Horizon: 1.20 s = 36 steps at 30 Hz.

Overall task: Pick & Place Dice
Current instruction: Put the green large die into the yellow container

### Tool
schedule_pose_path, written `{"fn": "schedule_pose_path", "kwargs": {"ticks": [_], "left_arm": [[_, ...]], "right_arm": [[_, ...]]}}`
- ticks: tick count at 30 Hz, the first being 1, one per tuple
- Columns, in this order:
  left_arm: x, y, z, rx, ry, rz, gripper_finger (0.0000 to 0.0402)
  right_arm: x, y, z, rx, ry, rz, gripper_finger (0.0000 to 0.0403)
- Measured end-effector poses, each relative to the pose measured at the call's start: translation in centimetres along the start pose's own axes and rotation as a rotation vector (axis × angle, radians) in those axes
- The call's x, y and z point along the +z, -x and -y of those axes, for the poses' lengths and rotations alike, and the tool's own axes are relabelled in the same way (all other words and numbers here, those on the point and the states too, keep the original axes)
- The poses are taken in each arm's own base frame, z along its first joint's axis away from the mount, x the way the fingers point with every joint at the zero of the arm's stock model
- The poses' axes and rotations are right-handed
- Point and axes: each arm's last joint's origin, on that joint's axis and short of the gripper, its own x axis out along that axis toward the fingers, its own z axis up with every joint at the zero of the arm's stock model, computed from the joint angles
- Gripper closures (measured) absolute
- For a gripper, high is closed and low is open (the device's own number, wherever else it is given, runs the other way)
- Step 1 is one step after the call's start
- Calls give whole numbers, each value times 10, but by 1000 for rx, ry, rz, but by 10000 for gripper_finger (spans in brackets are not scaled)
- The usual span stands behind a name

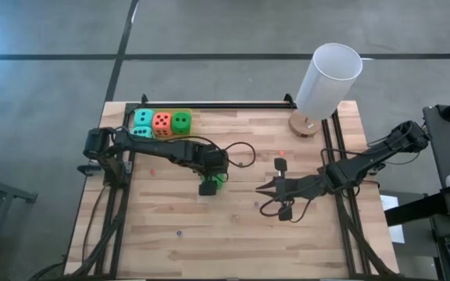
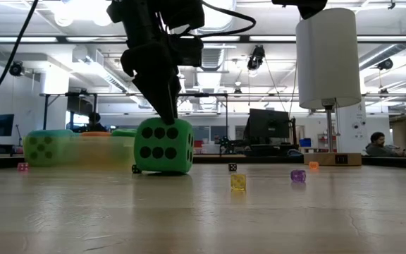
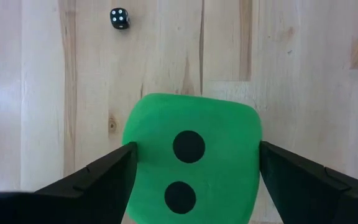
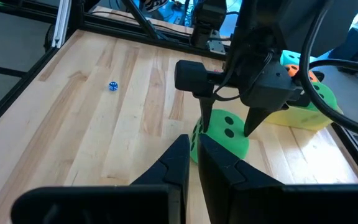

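Left gripper: centre of the high view, fingers pressed against both sides of a bright green die, clamped on it; die resting on the wooden table.
Same die, low view: left of centre, standing on the tabletop, dark fingers coming down onto it from above.
Other dice: upper left of the high view, inside the translucent yellow tray; two teal dice, then the orange-red die, then a second green die, packed side by side and touching.
Tiny dice: small black one on the wood beyond the held die in the left wrist view; yellow one and purple one right of centre in the low view; blue one at upper left of the right wrist view.
White cylinder: upper right of the high view, on a round wooden base.
Right gripper: right of centre in the high view, well apart from the held die, fingers drawn together, holding nothing.
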Motion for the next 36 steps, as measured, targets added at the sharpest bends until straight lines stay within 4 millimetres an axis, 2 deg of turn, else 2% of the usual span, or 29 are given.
{"fn": "schedule_pose_path", "kwargs": {"ticks": [6, 13, 27, 36], "left_arm": [[0, 0, 0, -2, -3, 1, 64], [0, 0, 0, -3, -3, -2, 7], [1, 8, 3, -43, -37, -1, 3], [-3, 10, 0, -43, -134, -30, 2]], "right_arm": [[0, 0, 0, 0, 0, 0, 374], [0, 0, 0, 0, 0, 0, 374], [0, 0, 0, 0, 0, 1, 374], [0, 0, 0, 0, 0, 1, 374]]}}
